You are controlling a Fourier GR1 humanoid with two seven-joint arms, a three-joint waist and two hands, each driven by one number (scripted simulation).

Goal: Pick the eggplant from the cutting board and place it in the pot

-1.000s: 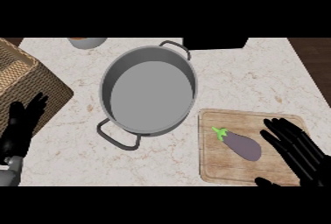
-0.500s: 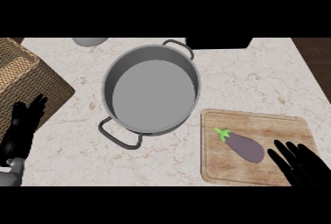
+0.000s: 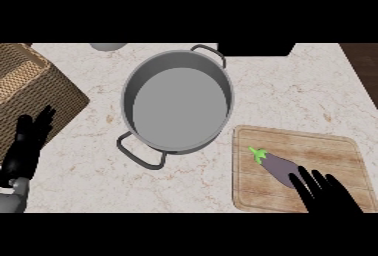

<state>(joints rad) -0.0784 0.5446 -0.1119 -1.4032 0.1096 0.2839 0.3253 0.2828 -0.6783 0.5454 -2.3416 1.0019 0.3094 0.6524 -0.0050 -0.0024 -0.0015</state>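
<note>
Half of the right robot hand (image 3: 328,196) shows, fingers spread straight, covering the eggplant (image 3: 278,167) tip.

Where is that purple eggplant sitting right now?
In the head view the eggplant lies on the cutting board at the lower right, right of the pot, with the right hand just beside it.

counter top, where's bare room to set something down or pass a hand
Bare marble lies right of the pot, above the cutting board, and along the near edge between the left hand and the board. It is crowded where the pot's rim nears the board's corner, and where the right hand reaches the eggplant.
</note>
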